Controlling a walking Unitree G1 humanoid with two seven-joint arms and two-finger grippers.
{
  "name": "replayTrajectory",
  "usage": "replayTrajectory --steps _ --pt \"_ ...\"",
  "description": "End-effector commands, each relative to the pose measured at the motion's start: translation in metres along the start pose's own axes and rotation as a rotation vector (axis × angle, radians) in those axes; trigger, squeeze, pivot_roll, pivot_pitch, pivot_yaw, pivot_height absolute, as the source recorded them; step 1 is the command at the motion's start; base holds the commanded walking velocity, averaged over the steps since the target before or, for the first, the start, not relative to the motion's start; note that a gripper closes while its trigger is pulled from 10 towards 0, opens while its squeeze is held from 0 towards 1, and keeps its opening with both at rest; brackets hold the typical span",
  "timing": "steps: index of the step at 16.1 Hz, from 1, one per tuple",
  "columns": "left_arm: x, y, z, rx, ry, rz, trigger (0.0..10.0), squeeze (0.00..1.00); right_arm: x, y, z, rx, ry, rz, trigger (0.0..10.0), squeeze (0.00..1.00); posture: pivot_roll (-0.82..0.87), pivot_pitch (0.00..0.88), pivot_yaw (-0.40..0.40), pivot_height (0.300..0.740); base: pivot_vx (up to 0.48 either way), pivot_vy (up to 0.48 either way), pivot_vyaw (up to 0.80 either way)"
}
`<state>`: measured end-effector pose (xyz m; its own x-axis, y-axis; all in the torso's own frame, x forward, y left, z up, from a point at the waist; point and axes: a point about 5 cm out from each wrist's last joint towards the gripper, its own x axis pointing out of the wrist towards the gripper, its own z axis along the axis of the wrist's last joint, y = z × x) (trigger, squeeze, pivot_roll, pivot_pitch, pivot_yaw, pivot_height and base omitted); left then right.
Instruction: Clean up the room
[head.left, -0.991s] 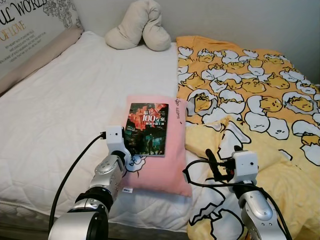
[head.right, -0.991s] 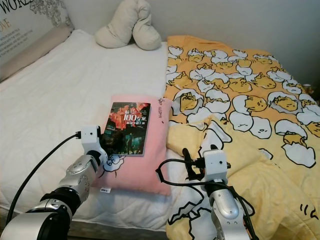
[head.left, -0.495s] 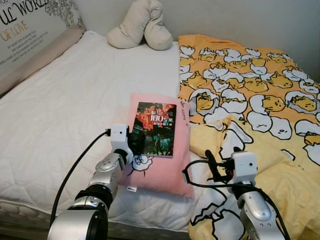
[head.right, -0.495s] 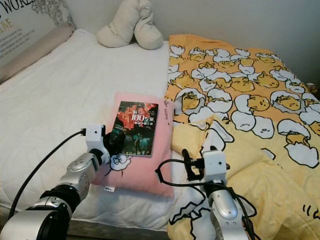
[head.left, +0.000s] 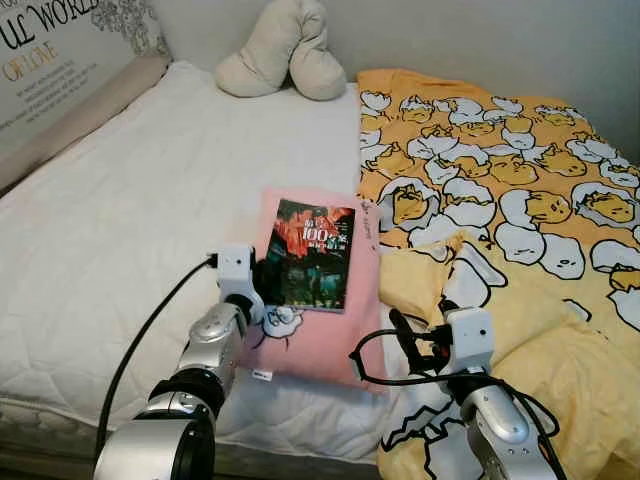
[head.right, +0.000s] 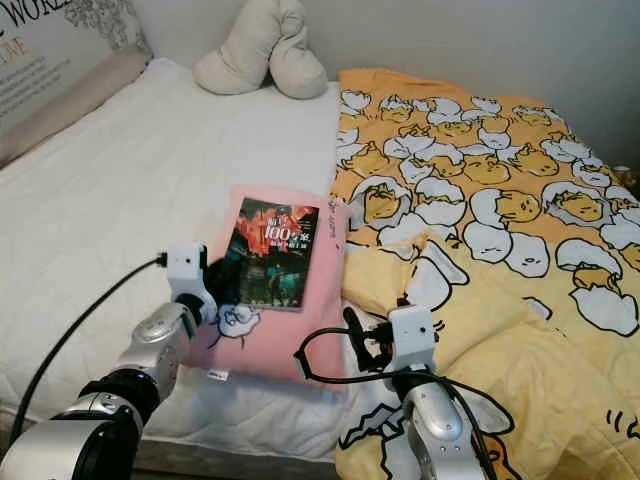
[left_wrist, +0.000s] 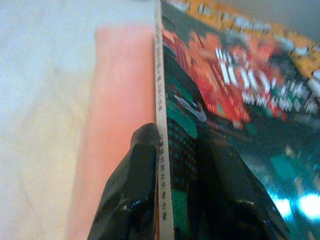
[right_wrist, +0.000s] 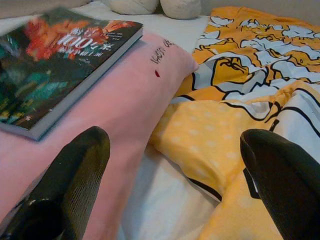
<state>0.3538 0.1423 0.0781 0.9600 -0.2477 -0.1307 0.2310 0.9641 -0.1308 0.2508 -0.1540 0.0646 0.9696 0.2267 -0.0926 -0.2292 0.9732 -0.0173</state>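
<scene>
We see our right gripper (right_wrist: 175, 185) spread wide; book (right_wrist: 60, 65) lies on pink pillow (right_wrist: 125, 95), yellow blanket (right_wrist: 235, 100) just beside.

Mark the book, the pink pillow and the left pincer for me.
book (head.left: 313, 254): left eye view, middle of the cover.
pink pillow (head.left: 322, 335): left eye view, bare front part below the book.
left pincer (left_wrist: 177, 170): left wrist view, between the fingertips, shut on the book's spine edge.
</scene>
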Motion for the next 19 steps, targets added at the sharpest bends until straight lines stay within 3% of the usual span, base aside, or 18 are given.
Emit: replayTrajectory --steps 1,5,8,9,11,13,19 --pt "0.006 -0.003 0.02 0.054 -0.084 -0.026 0.0 0.0 -0.001 -0.005 -0.001 -0.003 0.01 -0.005 10.0 0.0 0.08 0.0 -0.026 0.74 0.0 0.0 0.0" --pt "0.003 0.009 0.035 0.1 -0.175 0.048 0.0 0.0 -0.001 -0.003 -0.005 -0.011 0.027 0.019 10.0 0.0 0.1 0.0 -0.027 0.74 0.0 0.0 0.0" --pt "0.003 0.021 0.042 -0.062 -0.198 0.095 0.0 0.0 0.001 -0.003 -0.005 -0.009 0.028 0.023 10.0 0.0 0.1 0.0 -0.026 0.74 0.0 0.0 0.0" --pt "0.003 0.021 0.043 -0.088 -0.187 0.073 0.0 0.0 0.001 -0.003 -0.003 -0.005 0.02 0.018 10.0 0.0 0.1 0.0 -0.026 0.74 0.0 0.0 0.0" --pt "0.001 0.011 0.044 -0.023 -0.212 -0.004 0.0 0.0 0.005 -0.006 0.003 -0.001 -0.009 -0.003 10.0 0.0 0.11 0.0 -0.021 0.74 0.0 0.0 0.0" --pt "0.001 0.005 0.05 -0.044 -0.243 -0.044 0.0 0.0 0.009 -0.008 0.007 0.002 -0.027 -0.019 10.0 0.0 0.11 0.0 -0.022 0.74 0.0 0.24 0.0" --pt "0.004 0.01 0.053 -0.05 -0.216 0.008 0.0 0.0 0.016 -0.008 0.013 0.003 -0.048 -0.021 10.0 0.0 0.11 0.0 -0.019 0.74 0.0 0.48 0.0"
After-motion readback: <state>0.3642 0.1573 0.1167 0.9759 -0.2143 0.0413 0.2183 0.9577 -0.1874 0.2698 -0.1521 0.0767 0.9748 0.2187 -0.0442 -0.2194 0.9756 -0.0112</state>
